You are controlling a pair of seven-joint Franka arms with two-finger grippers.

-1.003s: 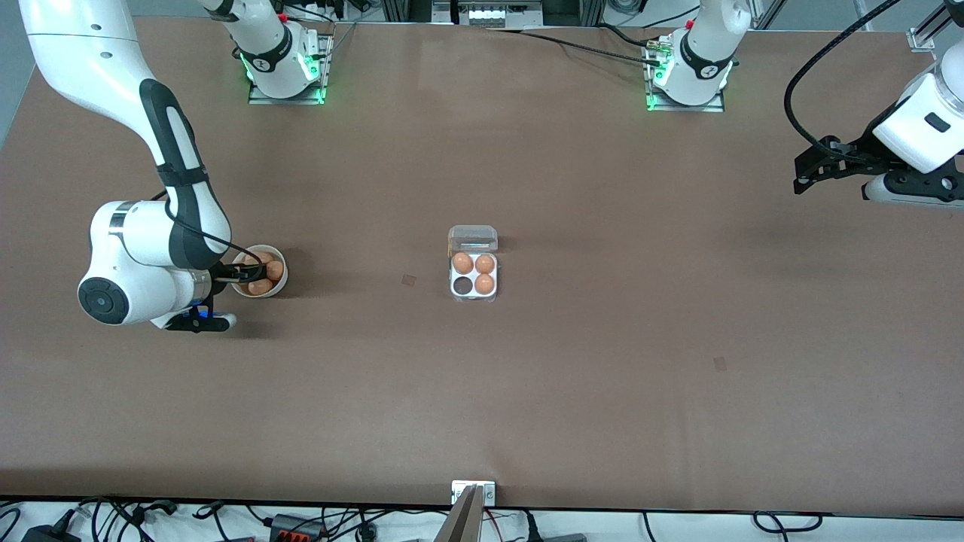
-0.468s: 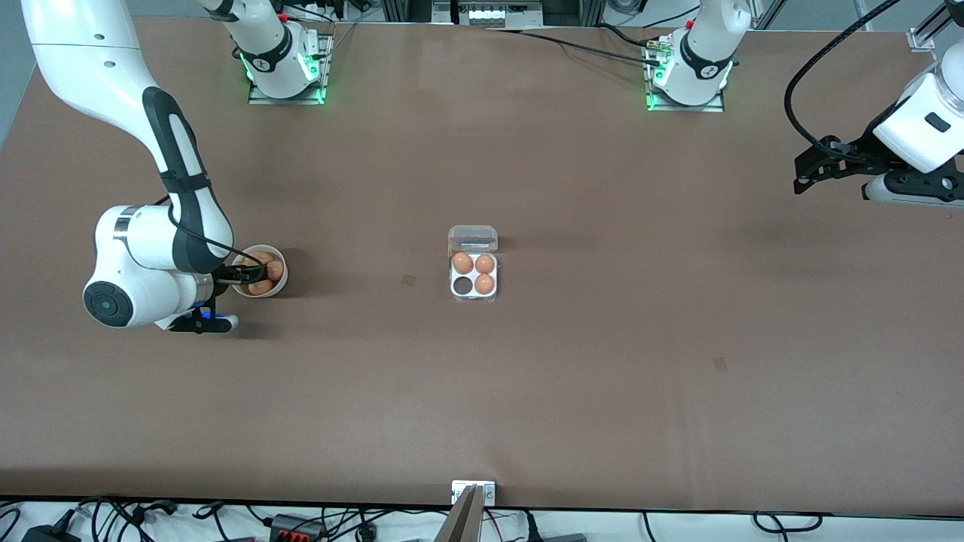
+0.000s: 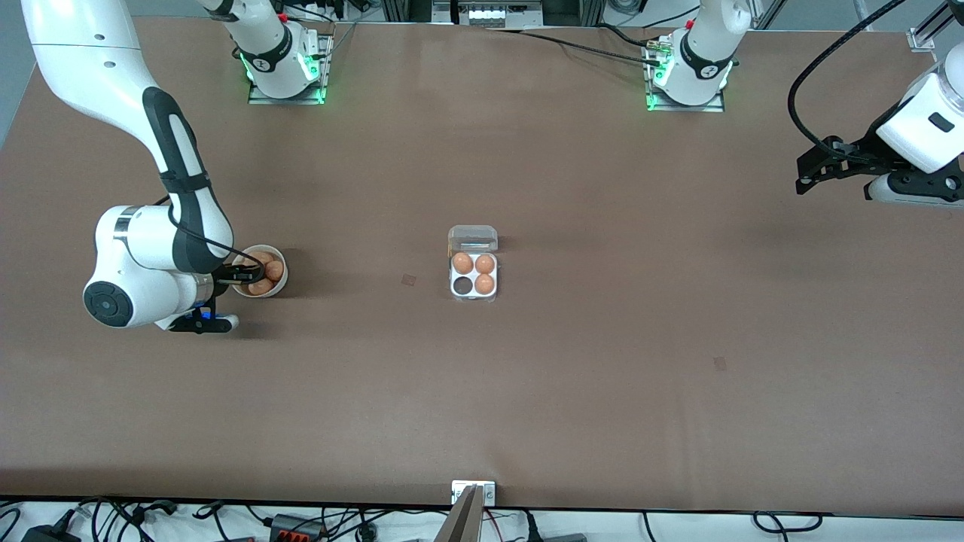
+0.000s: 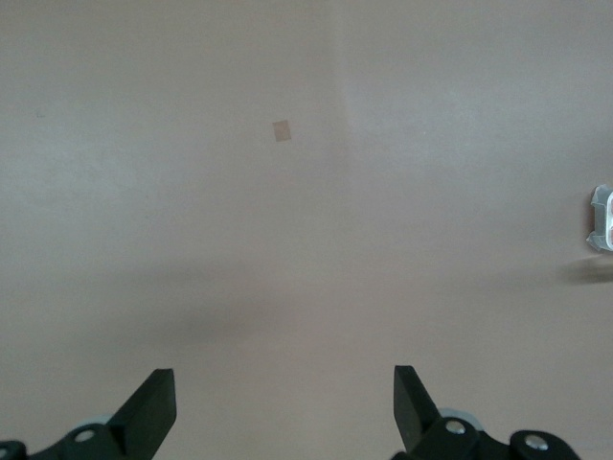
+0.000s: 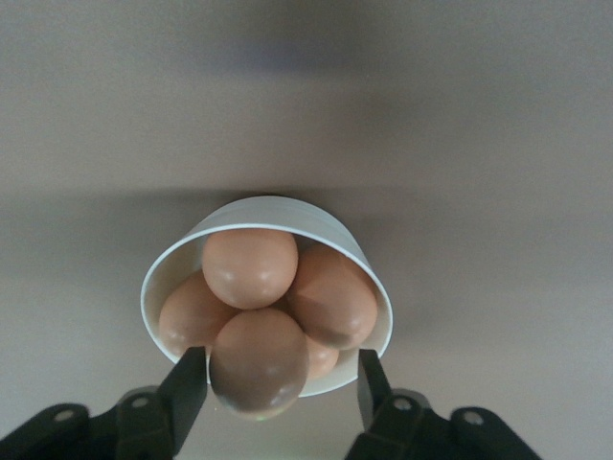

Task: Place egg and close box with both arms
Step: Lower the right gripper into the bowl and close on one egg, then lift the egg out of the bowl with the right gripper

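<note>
Desk: brown, matte.
Box: mid-desk, lid up, three eggs, one cell empty.
Right pincer: low in white bowl, fingers either side of an egg, grip uncertain.
Left pincer: waits spread wide, holding nothing, over its desk end.

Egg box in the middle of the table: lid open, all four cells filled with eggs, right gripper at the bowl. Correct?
Not quite. The egg box holds three eggs; its cell nearest the front camera, toward the right arm's end, is empty, as the front view shows. The lid is open, and the right gripper is at the bowl.
</note>
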